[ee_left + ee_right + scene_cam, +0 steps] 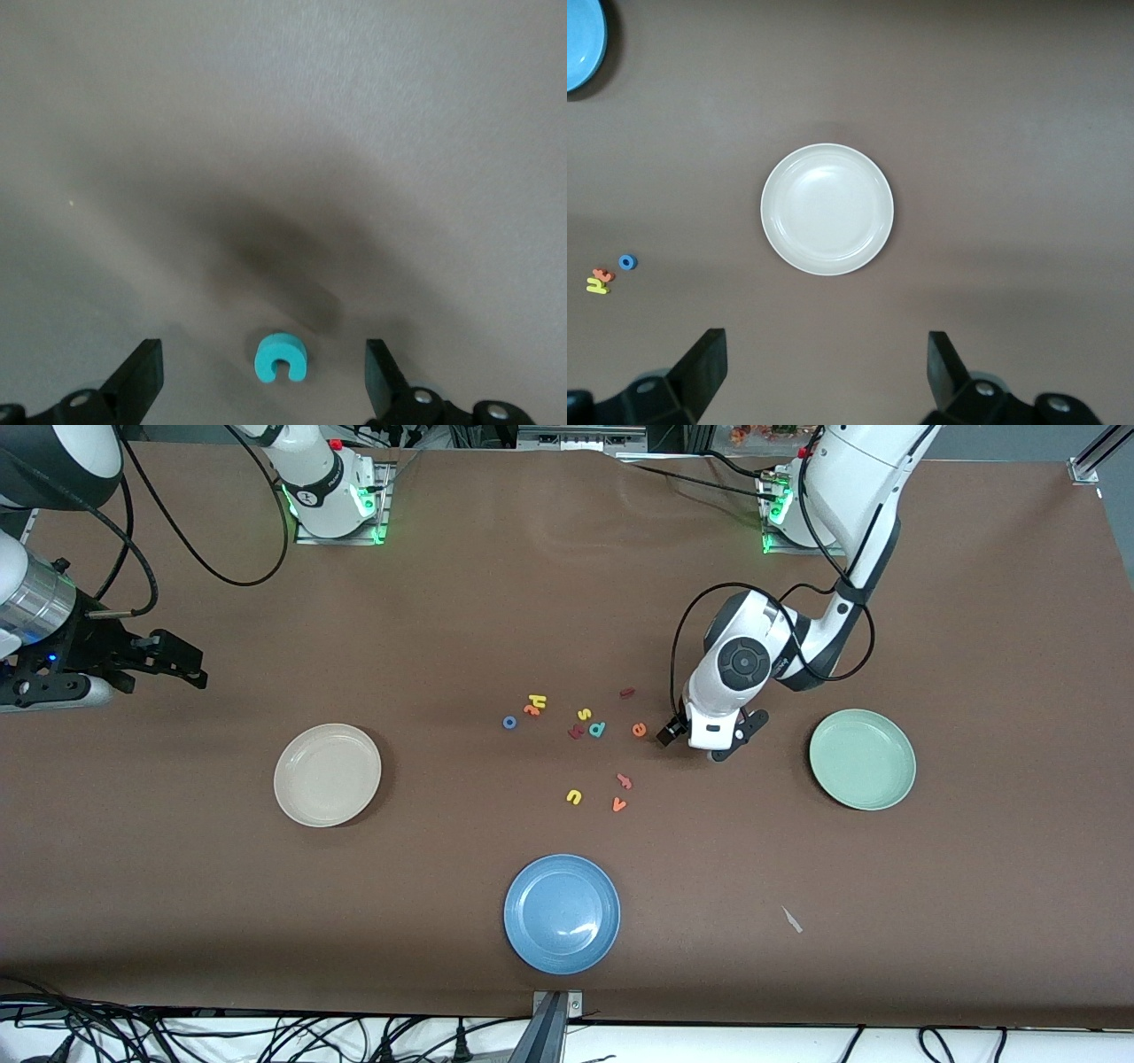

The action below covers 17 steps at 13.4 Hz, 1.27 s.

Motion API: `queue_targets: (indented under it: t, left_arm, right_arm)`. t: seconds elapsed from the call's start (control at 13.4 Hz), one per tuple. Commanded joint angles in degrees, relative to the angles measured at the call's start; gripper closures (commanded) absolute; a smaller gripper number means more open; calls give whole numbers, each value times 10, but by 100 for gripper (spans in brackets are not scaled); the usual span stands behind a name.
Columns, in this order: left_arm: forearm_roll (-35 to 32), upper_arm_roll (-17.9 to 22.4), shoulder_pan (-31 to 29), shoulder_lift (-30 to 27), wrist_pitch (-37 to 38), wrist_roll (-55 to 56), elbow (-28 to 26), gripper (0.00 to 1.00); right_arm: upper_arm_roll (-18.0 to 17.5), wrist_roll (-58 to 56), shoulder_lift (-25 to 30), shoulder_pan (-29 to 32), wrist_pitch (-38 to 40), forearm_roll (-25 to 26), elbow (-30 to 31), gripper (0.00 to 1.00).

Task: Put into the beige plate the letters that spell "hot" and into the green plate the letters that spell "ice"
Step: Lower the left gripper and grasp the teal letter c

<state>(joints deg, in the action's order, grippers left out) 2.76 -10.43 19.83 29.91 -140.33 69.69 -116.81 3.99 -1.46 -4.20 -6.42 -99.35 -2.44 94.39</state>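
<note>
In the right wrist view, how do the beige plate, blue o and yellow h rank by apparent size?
1. beige plate, by far the largest.
2. yellow h and blue o: both tiny, too alike to rank.

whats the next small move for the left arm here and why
Probably lower the left end effector straight down and close on the small teal foam c. Its open fingers already stand on either side of the letter, which lies flat on the brown table, and the pale mint-green round plate is empty.
</note>
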Motion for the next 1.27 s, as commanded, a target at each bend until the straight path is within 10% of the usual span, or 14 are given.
queue_targets:
  t: [0.0,0.52,1.2]
  left_arm:
    - [-14,5,21,4,-7,29,-5,1]
    - [-14,5,21,10,-13,39,-5,47]
    - [-16,6,20,12,-13,31,-4,82]
  right_arm:
    - [1,4,-4,-1,7,-1,-11,0]
    - [2,-3,-7,0,8,-1,-11,0]
    - [2,1,-18,0,25,-3,-10,0]
